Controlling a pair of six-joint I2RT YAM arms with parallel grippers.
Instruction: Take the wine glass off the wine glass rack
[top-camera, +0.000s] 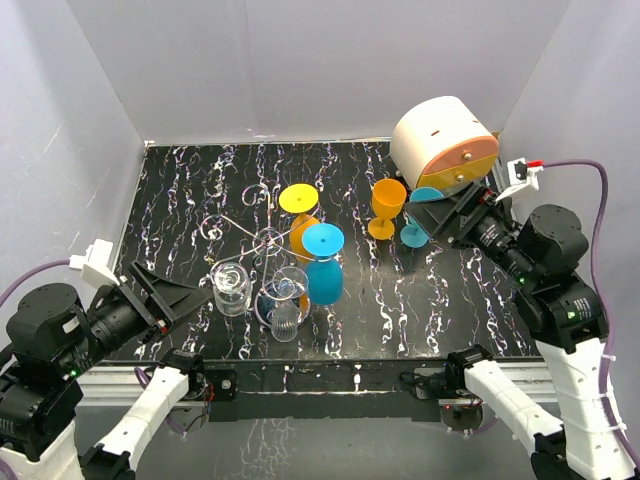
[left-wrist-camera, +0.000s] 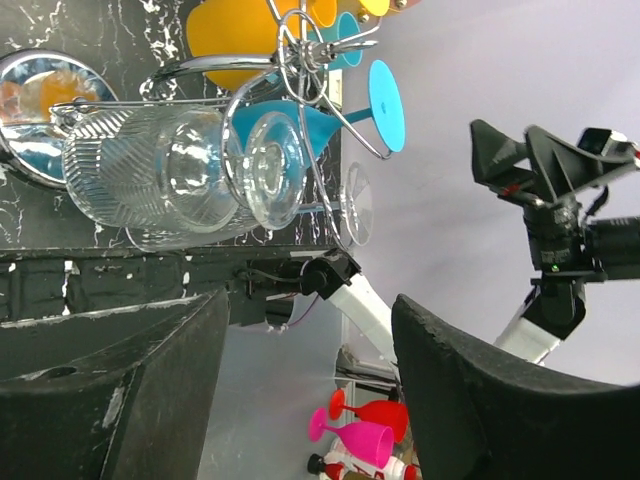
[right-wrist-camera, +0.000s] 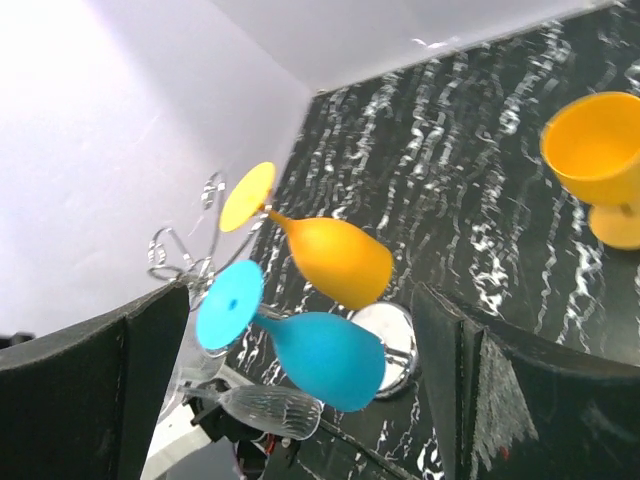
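**Four glasses hang on the rack, both grippers open**

We see the silver wire wine glass rack (top-camera: 267, 240), with its curled scroll arms, standing left of centre on the black, white-veined marble-look table (top-camera: 400, 290). Four stemmed glasses hang from it upside down. A clear ribbed wine glass (top-camera: 231, 288) hangs on the near-left side, and a second clear glass (top-camera: 285, 312) hangs just to its right. Behind those are a bright blue plastic glass (top-camera: 324, 275) and an orange plastic glass with a yellow foot (top-camera: 300, 225). In the right wrist view the rack's round shiny base shows under the two coloured bowls.

The left gripper (top-camera: 185, 305) sits near the clear ribbed wine glass, pointing at it from the left. Its fingers are apart, with nothing between them and no contact with the glass.

To the right of the rack an orange plastic goblet (top-camera: 388, 205) stands upright on the table. Next to it is a small blue stemmed glass (top-camera: 412, 232), partly hidden. The right gripper (right-wrist-camera: 305, 288) is well above that blue glass, with its fingers spread wide and holding nothing.

A cream drum-shaped container with an orange face (top-camera: 440, 140) sits in the far right corner.
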